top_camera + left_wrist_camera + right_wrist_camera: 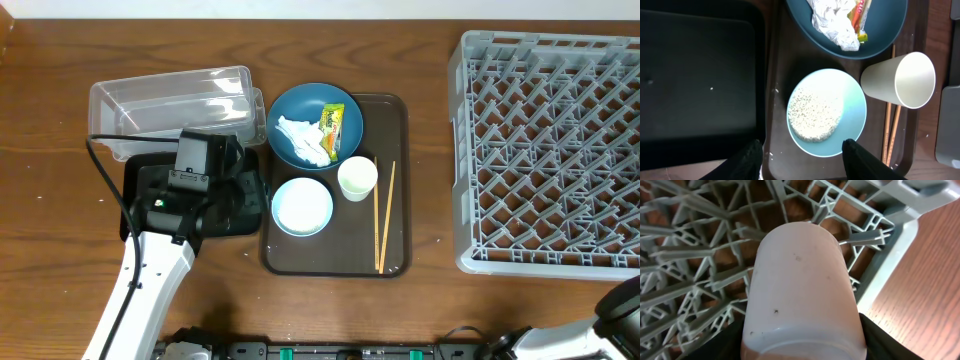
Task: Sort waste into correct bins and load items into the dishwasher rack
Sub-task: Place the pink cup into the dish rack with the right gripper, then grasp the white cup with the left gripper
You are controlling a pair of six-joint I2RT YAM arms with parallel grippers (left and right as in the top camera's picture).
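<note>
Overhead: rack [545,150] showed nothing loaded. Tub [170,100] and black tray [245,212] held no waste I could see. Plate [300,110] with tissue [300,138] and wrapper [331,125], bowl [301,206], white cup [357,178] and chopsticks [383,215] all sat on the brown tray [392,115] on the table [60,60].

Left wrist: left end effector [802,146] was partly open and empty, above the bowl. Rice [815,112] lay inside it.

Right wrist: right end effector [802,345] gripped the pink cup [800,280] over a rack corner. Couldn't tell if it touched.

Judgement: early. First item was going in. All waste and the other items remained.
</note>
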